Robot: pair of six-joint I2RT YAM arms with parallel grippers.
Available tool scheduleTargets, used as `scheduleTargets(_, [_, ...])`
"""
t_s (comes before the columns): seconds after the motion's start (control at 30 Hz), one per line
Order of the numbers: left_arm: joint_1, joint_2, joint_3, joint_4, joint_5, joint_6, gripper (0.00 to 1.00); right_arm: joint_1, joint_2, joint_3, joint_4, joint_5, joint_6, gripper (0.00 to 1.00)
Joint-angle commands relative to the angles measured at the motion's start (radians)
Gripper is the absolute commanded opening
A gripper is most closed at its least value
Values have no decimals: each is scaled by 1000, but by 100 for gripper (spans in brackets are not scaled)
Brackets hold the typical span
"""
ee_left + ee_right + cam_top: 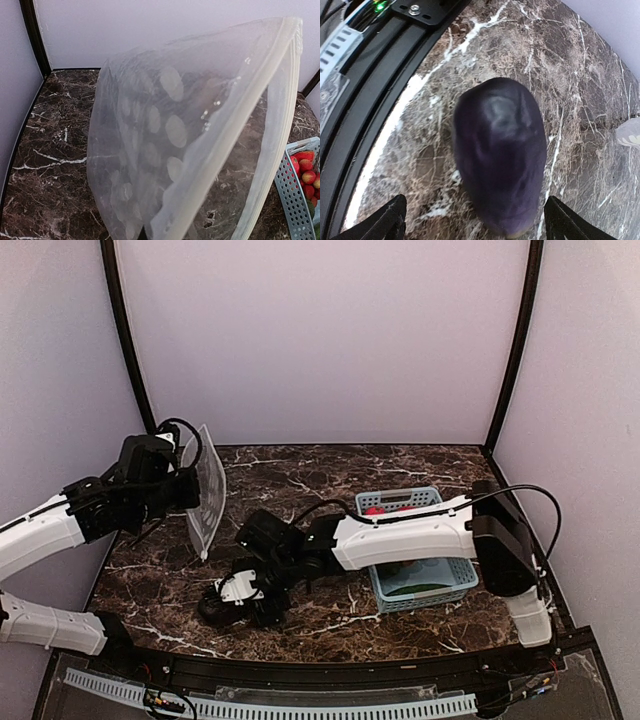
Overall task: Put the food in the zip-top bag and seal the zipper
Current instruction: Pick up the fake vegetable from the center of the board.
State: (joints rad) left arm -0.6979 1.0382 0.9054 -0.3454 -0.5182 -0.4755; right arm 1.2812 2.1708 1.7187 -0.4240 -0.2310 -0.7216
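Top external view: the left gripper (186,490) is clenched on the zip-top bag (207,492), and the right gripper (236,600) is spread wide over the eggplant (214,606).

The bag hangs upright above the table (330,465) at 9 o'clock. In the left wrist view its zipper (280,125) runs down the 3 o'clock edge. The eggplant lies on the marble at 7 o'clock, near the front edge. In the right wrist view the released fingers (390,220) stand either side of it, not touching. The light-blue basket (458,583) sits at 3 o'clock with red pieces (306,172) inside.
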Motion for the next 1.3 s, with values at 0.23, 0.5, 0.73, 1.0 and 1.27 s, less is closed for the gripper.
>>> scheduleTargets(0.23, [18, -122, -41, -59, -18, 7, 1, -66, 198, 195, -4, -23, 71, 74])
scheduleTargets(0.5, [19, -61, -53, -22, -19, 27, 1, -69, -74, -42, -18, -69, 133, 48])
scheduleTargets(0.73, [19, 51, -75, 96, 64, 42, 1, -81, -362, -205, -123, -111, 260, 44])
scheduleTargets(1.0, [18, 165, -60, 261, 333, 86, 1, -184, -344, -126, -206, -249, 547, 42])
scheduleTargets(1.27, [-6, 163, -56, 282, 397, 34, 1, -293, -238, -15, -247, -383, 720, 40])
